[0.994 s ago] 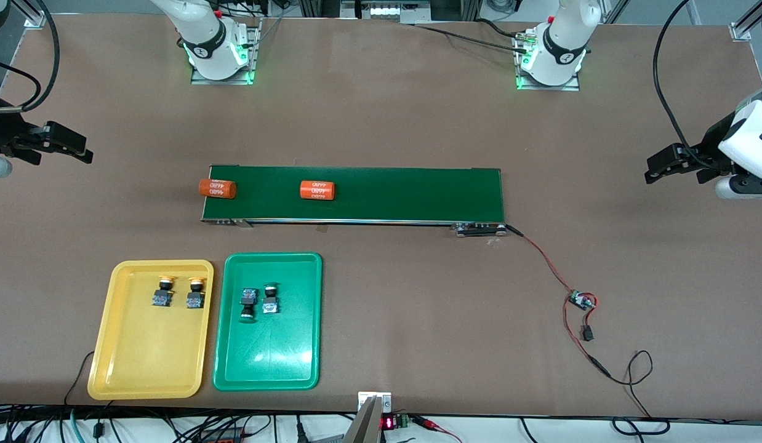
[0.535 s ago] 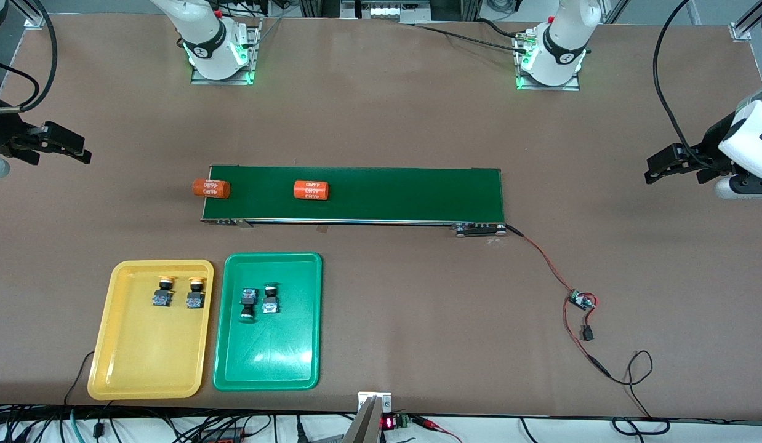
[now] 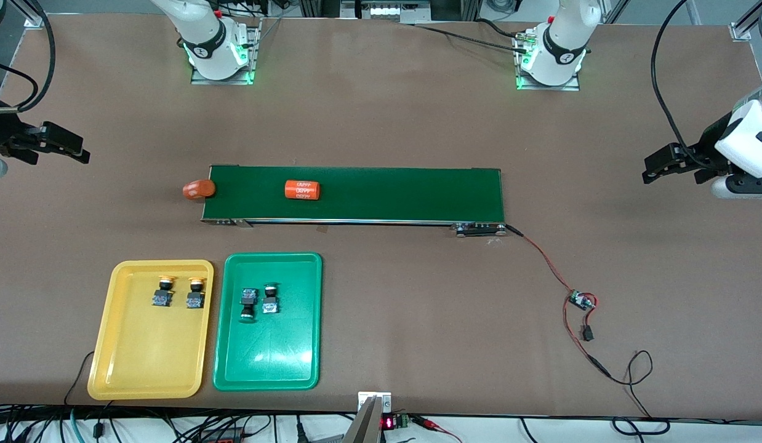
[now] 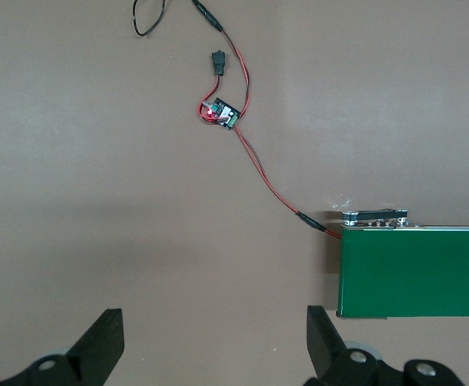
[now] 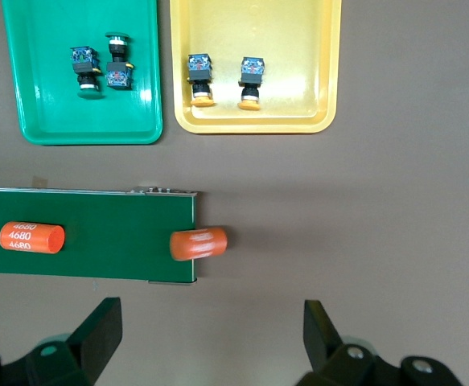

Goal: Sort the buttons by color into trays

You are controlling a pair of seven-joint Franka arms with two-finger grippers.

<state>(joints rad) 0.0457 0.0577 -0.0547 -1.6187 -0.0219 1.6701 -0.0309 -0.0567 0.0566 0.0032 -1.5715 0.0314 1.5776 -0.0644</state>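
Note:
Two yellow-capped buttons (image 3: 164,291) (image 3: 196,293) lie side by side in the yellow tray (image 3: 147,351). Two green-capped buttons (image 3: 248,303) (image 3: 270,298) lie close together in the green tray (image 3: 270,357) beside it. The right wrist view shows both trays (image 5: 81,112) (image 5: 254,32) with their buttons. My right gripper (image 3: 80,152) hangs open and empty over bare table at the right arm's end, its own view (image 5: 214,338) showing nothing between the jaws. My left gripper (image 3: 653,170) hangs open and empty at the left arm's end (image 4: 215,342).
A long dark-green conveyor belt (image 3: 387,194) crosses the middle of the table. One orange cylinder (image 3: 302,189) rides on it; another orange cylinder (image 3: 198,189) hangs over the belt's end toward the right arm. A small circuit board (image 3: 581,301) with red wires lies near the belt's motor end.
Both orange cylinders have travelled along the belt toward the right arm's end, and the leading one now tips off the belt's edge. Both arms have barely moved.

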